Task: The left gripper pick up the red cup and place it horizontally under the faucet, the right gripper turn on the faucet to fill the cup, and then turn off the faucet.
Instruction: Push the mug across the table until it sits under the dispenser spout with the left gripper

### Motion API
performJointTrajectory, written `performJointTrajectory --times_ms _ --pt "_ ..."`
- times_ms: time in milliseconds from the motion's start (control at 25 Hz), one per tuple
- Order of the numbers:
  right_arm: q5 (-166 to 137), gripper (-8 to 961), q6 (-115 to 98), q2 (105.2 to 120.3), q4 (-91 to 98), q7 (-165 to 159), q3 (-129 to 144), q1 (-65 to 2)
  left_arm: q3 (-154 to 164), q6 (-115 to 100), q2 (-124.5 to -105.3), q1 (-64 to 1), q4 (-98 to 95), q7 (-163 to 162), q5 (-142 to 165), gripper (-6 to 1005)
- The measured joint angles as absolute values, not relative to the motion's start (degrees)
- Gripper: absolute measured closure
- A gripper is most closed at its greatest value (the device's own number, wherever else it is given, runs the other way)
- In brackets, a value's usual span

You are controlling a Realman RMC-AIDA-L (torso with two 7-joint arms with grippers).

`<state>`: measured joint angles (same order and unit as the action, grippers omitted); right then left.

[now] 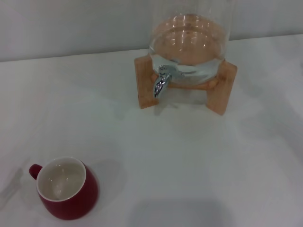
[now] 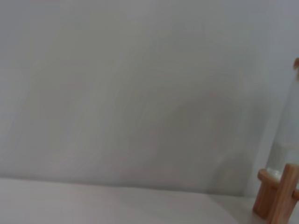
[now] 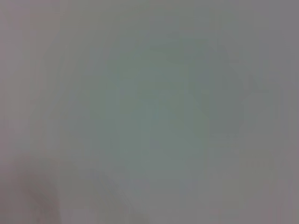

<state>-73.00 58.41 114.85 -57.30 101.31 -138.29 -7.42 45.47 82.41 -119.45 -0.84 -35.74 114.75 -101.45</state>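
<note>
Cup first: the red cup [image 1: 66,189] sits upright on the white table [image 1: 189,161], down in the near left part of the head view. It is round and squat, dark red outside and creamy white inside. Its little loop handle sticks out to the left side. Nothing touches the cup. Far from it, at the back of the table and a bit to the right, stands the glass jar [image 1: 189,38] on its wooden stand [image 1: 144,82]. The jar is clear and has water in its round bottom. The faucet [image 1: 162,82] is small and shiny, and it pokes out from the front of the jar between the two front wooden legs. Its spout points down at the bare table. The cup is well apart from the faucet and not under it. Behind the table is a plain pale wall [image 1: 71,23]. No arm shows in the head view, so neither the left gripper nor the right gripper can be seen there. The left wrist view shows the pale wall, a strip of table, and one corner of the wooden stand [image 2: 278,198] with a bit of the jar above it. The right wrist view shows only a plain grey blur. Whether the pincers are open or closed cannot be told, because they are out of sight.
</note>
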Motion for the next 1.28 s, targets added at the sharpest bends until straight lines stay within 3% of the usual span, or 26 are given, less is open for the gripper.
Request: performJointTrajectory --times_ms 1280 --pt "-71.7 321 57.8 114.87 -56.7 102.4 -138.2 -8.1 45.6 77.6 -119.49 -4.2 -24.4 135.4 -101.1 137"
